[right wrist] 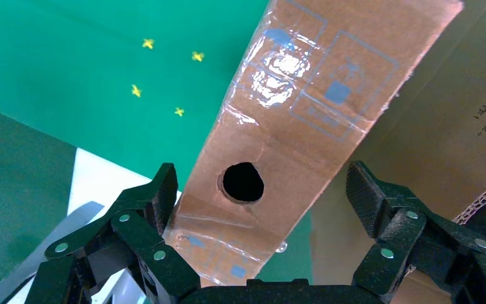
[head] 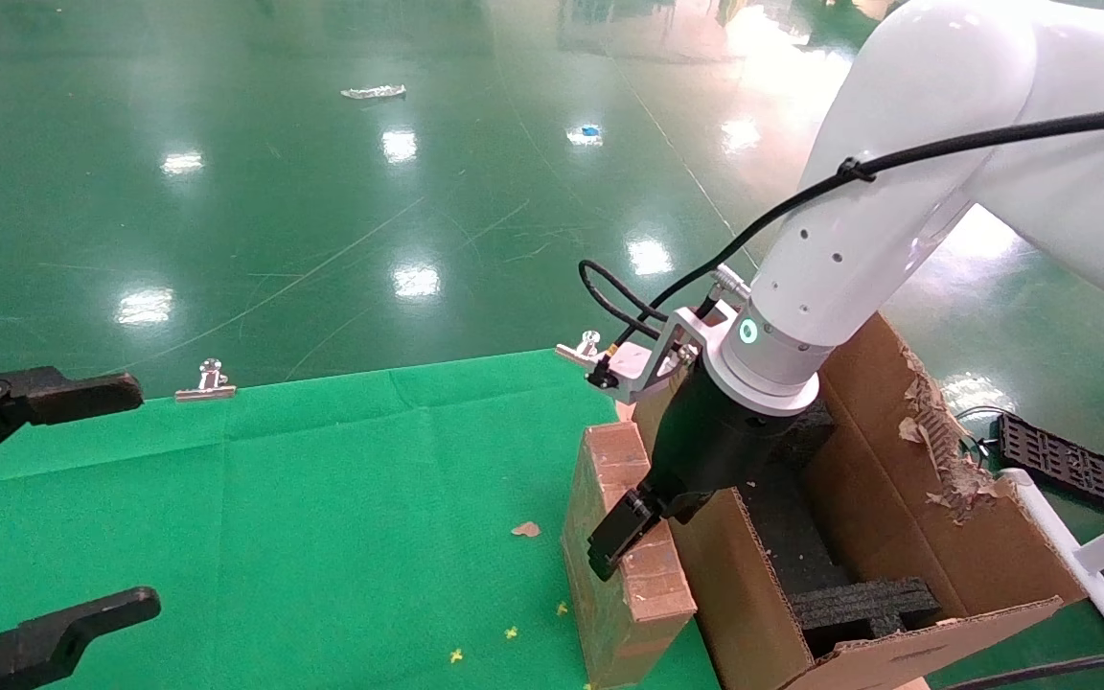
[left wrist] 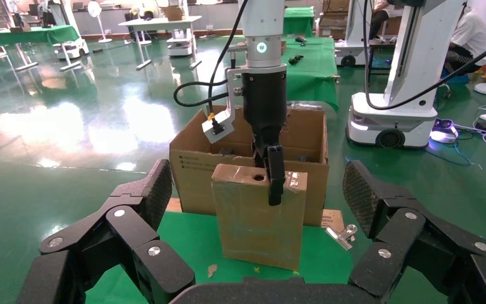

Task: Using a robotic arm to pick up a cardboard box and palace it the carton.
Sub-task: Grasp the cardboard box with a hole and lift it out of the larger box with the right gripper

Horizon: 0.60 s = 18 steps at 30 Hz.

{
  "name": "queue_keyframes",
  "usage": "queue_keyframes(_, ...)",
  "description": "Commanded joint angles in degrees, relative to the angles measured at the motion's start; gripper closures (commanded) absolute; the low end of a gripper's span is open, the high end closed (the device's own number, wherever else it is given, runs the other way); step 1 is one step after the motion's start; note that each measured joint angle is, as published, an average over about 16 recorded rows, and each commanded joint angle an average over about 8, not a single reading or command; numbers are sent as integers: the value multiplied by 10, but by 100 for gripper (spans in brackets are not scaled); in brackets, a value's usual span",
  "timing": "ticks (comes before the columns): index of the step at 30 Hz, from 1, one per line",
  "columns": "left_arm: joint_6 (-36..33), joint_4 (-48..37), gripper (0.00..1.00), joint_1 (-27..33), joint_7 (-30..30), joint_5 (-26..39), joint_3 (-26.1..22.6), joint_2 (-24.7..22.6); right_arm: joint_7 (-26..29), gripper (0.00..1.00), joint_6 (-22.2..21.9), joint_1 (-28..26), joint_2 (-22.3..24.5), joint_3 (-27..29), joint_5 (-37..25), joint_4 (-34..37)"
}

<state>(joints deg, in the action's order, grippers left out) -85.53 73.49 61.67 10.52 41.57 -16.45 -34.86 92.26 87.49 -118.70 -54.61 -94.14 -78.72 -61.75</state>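
Note:
The small cardboard box (head: 624, 565) stands upright on the green cloth, right beside the carton (head: 907, 517), its narrow taped face with the round hole (right wrist: 243, 182) facing up. The white robotic arm (head: 849, 249) reaches down over it. My right gripper (head: 643, 522) is open and straddles the box's top: one finger (right wrist: 155, 196) touches its edge, the other (right wrist: 370, 193) stands clear of it. The left wrist view shows the box (left wrist: 259, 218), the right gripper (left wrist: 272, 177) and the carton (left wrist: 190, 171) behind. My left gripper (head: 130, 496) is open and empty at the cloth's left.
Black foam inserts (head: 859, 604) fill the carton; its far flap is torn ragged (head: 935, 441). Binder clips (head: 207, 379) (head: 583, 347) hold the cloth's far edge. A cardboard scrap (head: 525, 528) lies on the cloth. A black grid part (head: 1065, 460) and a white bar (head: 1079, 565) lie right of the carton.

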Motion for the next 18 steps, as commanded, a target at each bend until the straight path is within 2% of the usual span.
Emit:
queue_keyframes(1,0,0,100,0,0,0,0,0,4,100,-1,1,-1,-2,-2,-4)
queue_keyframes(18,0,0,100,0,0,0,-1,0,20,100,-11,7,12,-9,-11,-25)
